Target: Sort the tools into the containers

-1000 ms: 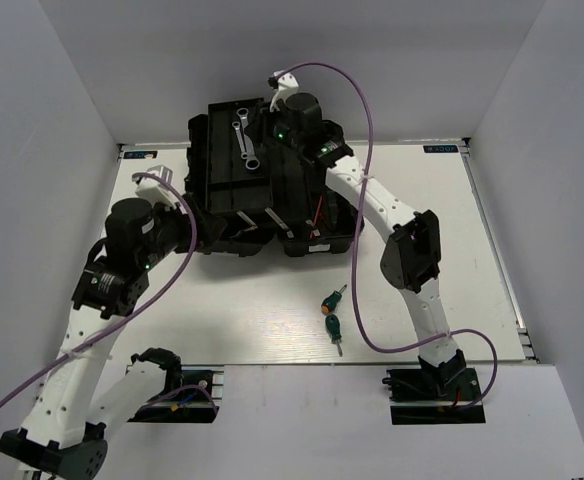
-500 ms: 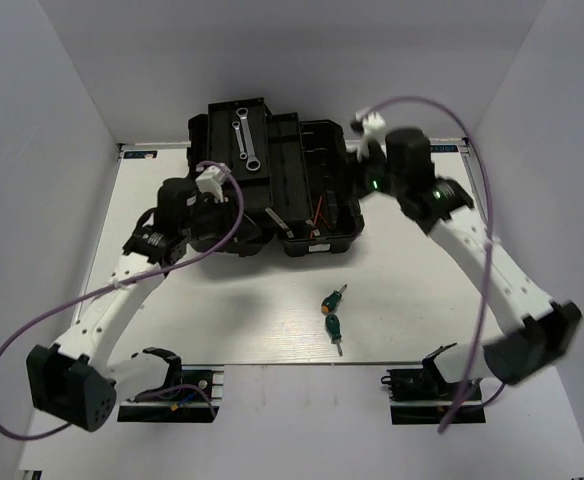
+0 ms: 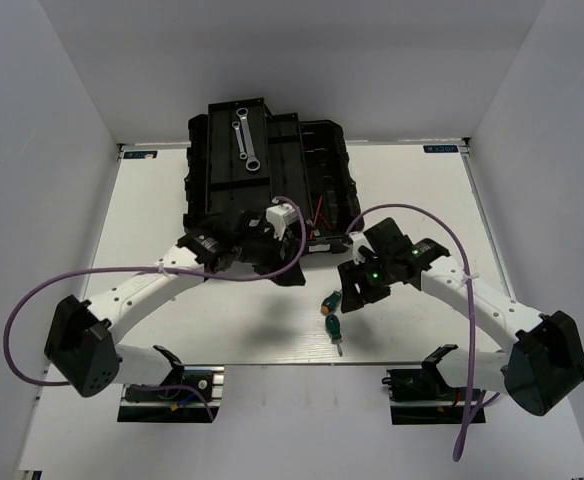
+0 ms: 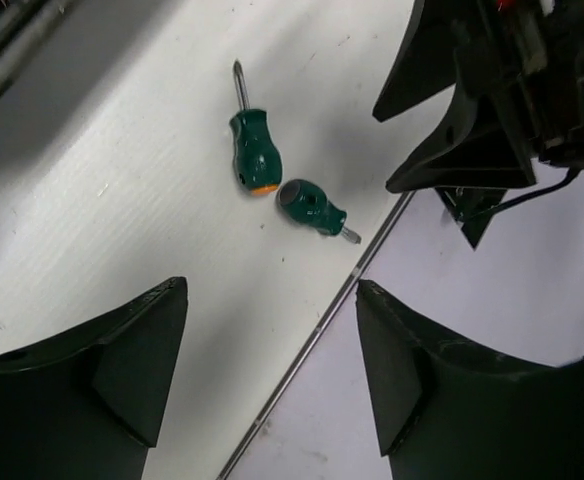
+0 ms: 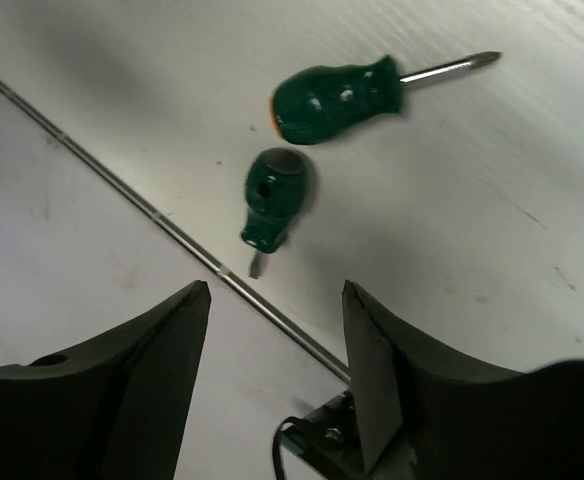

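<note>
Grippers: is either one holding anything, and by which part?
Nothing is held: the left gripper and right gripper are open and empty, the screwdrivers lying free.

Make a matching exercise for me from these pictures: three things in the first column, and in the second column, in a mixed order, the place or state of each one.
Column 1
1. silver wrenches
2. green screwdrivers
3. right gripper

Column 2
A. open, holding nothing
B. lying on the white table, near its front edge
C. lying on the black toolbox

Pairs: 1-C, 2-B, 3-A
</note>
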`<state>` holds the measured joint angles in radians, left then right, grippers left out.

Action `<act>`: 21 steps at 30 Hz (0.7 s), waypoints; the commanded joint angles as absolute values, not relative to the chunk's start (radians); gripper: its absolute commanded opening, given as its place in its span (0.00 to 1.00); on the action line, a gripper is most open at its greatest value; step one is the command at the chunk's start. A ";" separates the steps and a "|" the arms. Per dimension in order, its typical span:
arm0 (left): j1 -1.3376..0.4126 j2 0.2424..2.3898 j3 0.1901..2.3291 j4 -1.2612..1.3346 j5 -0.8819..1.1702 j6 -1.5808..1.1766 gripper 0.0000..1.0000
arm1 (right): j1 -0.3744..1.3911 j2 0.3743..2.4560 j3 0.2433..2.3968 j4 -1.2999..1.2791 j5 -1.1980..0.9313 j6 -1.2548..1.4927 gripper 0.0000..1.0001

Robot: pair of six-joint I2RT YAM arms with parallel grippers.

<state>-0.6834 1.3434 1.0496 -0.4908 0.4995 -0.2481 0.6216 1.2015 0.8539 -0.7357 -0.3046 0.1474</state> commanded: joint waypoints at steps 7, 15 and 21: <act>-0.712 1.000 0.842 -0.491 0.336 -0.322 0.83 | 0.640 1.350 0.847 -0.554 -0.445 0.526 0.67; -0.712 0.790 0.775 -0.590 0.272 -0.426 0.83 | 0.643 1.459 0.890 -0.517 -0.250 0.747 0.72; -0.712 0.750 0.798 -0.644 0.250 -0.436 0.83 | 0.652 1.509 0.874 -0.453 -0.092 0.808 0.69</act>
